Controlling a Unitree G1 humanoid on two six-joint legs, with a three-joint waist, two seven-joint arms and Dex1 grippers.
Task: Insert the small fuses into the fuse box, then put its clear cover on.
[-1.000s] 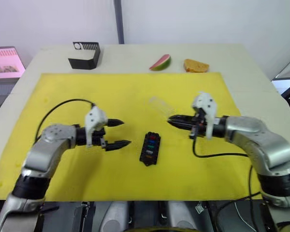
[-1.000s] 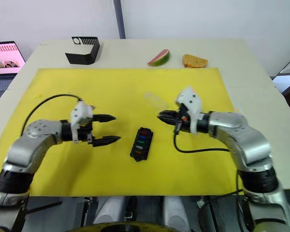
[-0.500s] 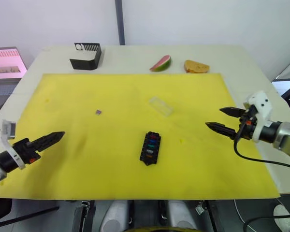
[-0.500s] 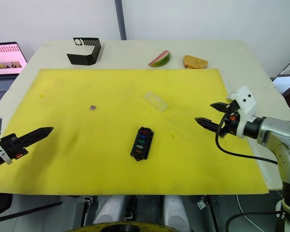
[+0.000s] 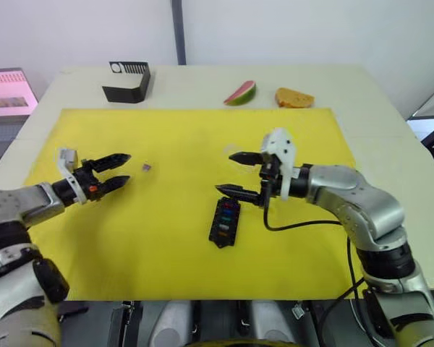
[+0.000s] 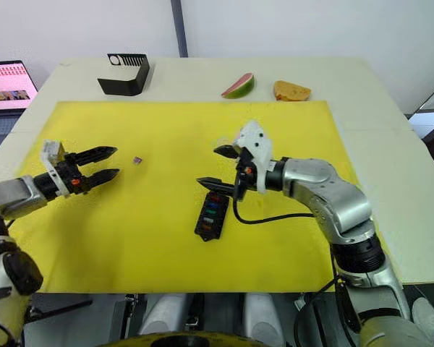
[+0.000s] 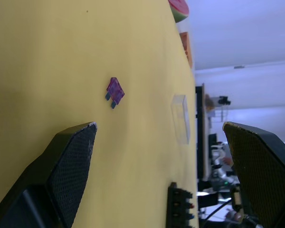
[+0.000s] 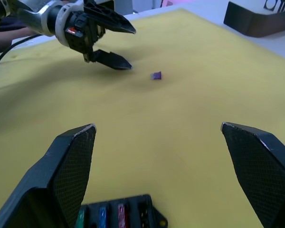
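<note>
One purple fuse (image 5: 146, 168) lies loose on the yellow mat (image 5: 94, 246), well apart from the fuse box (image 5: 224, 221), which already holds coloured fuses. The left gripper (image 5: 114, 172), fingers spread, hovers just beside it; next comes a fine pinch. The right gripper (image 5: 237, 174) hangs spread over the box, with the clear cover (image 7: 181, 118) lying just behind it.

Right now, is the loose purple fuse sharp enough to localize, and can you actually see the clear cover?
Left wrist view: purple fuse crisp, prongs resolved; clear cover shows only by its edges against the yellow mat. Right wrist view: fuse a soft speck. Head views: fuse tiny, cover faint.
</note>
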